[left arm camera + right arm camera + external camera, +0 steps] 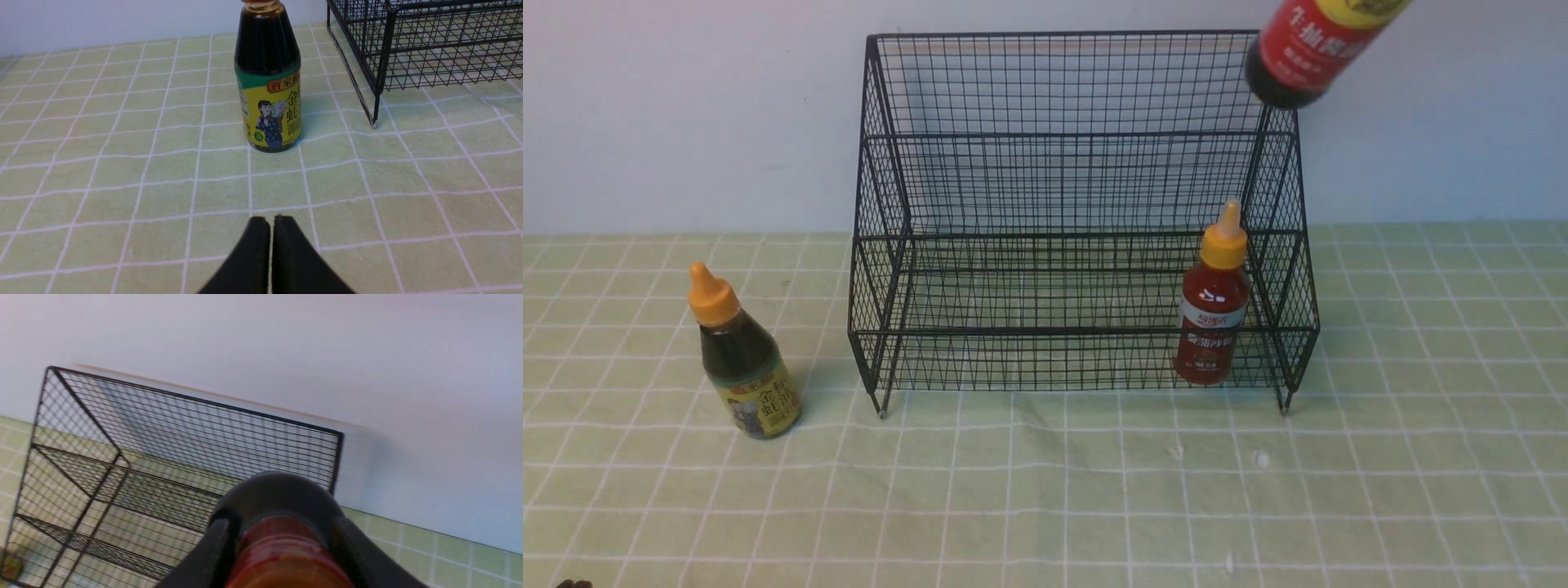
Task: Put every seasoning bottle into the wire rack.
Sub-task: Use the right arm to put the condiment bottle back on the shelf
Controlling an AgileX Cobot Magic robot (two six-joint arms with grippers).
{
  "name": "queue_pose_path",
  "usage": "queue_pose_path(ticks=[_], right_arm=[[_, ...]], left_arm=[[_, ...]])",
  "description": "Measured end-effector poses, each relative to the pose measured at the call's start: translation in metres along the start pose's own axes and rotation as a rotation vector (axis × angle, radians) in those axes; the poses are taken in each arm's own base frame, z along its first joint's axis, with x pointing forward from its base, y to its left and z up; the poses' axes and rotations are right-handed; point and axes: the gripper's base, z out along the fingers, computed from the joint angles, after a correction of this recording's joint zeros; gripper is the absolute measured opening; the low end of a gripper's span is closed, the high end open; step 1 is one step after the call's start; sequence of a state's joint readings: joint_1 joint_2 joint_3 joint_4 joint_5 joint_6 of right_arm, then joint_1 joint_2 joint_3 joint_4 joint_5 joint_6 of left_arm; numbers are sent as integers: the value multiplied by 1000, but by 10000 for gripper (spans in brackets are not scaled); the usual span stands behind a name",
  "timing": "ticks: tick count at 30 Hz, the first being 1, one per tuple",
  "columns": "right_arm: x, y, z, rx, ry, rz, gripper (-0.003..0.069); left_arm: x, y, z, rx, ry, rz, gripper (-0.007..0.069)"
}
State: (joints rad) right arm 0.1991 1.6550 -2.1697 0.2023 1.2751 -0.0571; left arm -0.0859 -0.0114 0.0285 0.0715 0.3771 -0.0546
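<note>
You have a big black wire rack with two steps, standing on its short legs. The small red bottle stands up straight on the low front step, at the right end. The small dark bottle with the yellow label stands outside, left of the rack. The tall dark bottle hangs tilted in the air over the rack's top right corner.

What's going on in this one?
The right claw grips the tall soy bottle, tilted in the air by the upper right corner of the wire rack, not yet inside. The small red bottle already stands in the lower front tier, at its right end. The small yellow-labelled bottle stands on the checked cloth left of the rack, and the left claw sits shut, low over the cloth, facing it.
</note>
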Motion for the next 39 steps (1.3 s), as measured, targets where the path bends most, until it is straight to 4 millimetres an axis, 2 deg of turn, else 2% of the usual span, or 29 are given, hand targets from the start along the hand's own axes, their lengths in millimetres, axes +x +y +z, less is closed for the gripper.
queue_pose_path(ticks=[4, 7, 8, 9, 15, 19, 29, 36, 39], right_arm=[[1, 4, 21, -43, 11, 6, 276], [5, 11, 47, -64, 51, -8, 276], [5, 11, 48, -64, 53, -9, 276], [8, 16, 60, -79, 74, -21, 276], [15, 37, 82, -138, 111, -63, 276], [24, 38, 104, -141, 169, -68, 276], [28, 31, 111, -70, 208, -116, 276], [43, 30, 147, -96, 282, -111, 276], [48, 35, 156, -86, 302, -147, 276]], left_arm=[[0, 0, 0, 0, 0, 0, -6], [0, 0, 0, 0, 0, 0, -6], [0, 0, 0, 0, 0, 0, -6], [0, 0, 0, 0, 0, 0, -6], [0, 0, 0, 0, 0, 0, -6], [0, 0, 0, 0, 0, 0, -6], [0, 0, 0, 0, 0, 0, -6], [0, 0, 0, 0, 0, 0, -6], [0, 0, 0, 0, 0, 0, -6]])
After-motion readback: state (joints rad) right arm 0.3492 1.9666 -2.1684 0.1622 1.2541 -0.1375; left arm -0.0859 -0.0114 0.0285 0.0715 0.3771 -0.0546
